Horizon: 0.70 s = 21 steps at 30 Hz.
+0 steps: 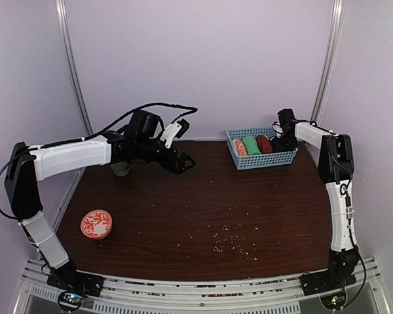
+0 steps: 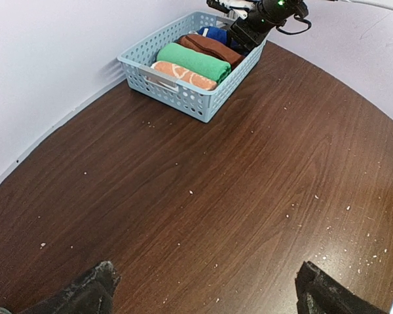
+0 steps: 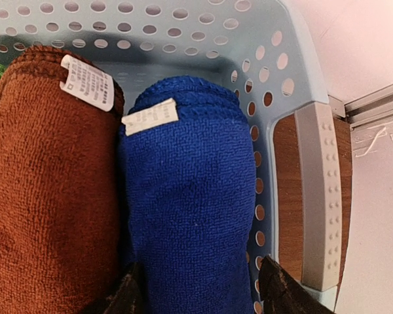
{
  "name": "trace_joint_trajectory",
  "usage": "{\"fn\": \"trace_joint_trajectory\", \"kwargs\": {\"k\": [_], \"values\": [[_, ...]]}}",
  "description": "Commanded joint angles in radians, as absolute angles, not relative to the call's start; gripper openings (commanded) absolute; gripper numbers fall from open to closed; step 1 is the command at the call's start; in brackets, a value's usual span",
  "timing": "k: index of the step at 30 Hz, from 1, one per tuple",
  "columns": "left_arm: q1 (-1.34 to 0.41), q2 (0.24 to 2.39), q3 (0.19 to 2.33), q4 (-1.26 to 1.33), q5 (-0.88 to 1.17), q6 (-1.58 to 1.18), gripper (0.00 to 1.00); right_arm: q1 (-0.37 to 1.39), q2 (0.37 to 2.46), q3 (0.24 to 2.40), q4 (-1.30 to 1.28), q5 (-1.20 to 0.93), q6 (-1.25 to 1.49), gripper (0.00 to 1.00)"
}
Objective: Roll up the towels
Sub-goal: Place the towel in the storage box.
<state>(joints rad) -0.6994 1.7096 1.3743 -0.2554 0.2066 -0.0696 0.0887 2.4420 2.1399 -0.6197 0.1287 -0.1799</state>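
Right gripper [image 3: 203,297]: my jaws apart, straddling the rolled blue towel [image 3: 190,196].
Left gripper [image 2: 206,294]: mine too, spread wide, empty, above the wooden table [image 2: 249,196].
Rust-brown towel [image 3: 52,196]: rolled, touching the blue one, inside the pale-blue basket [image 3: 183,39].

A dark brown wood-grain table [image 1: 203,209] fills the middle, with pale crumbs [image 1: 226,245] scattered toward 6 o'clock. Plain lilac-white walls [image 1: 203,59] close it in at 9, 12 and 3 o'clock. Silvery metal uprights [image 1: 73,72] rise at 10 and 2 o'clock. A slotted aluminium rail [image 1: 196,290] lines the 6 o'clock edge. The light is soft and even
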Motion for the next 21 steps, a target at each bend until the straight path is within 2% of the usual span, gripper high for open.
{"fn": "trace_joint_trajectory", "kwargs": {"k": [1,21], "values": [[-0.701,1.718,1.387,-0.235,0.227,-0.077,0.98,0.072,2.374,2.127,-0.641,0.125,-0.180,0.61],[-0.701,1.728,1.388,-0.236,0.237,-0.083,0.98,0.061,2.291,2.061,-0.634,0.026,-0.153,0.62]]}}
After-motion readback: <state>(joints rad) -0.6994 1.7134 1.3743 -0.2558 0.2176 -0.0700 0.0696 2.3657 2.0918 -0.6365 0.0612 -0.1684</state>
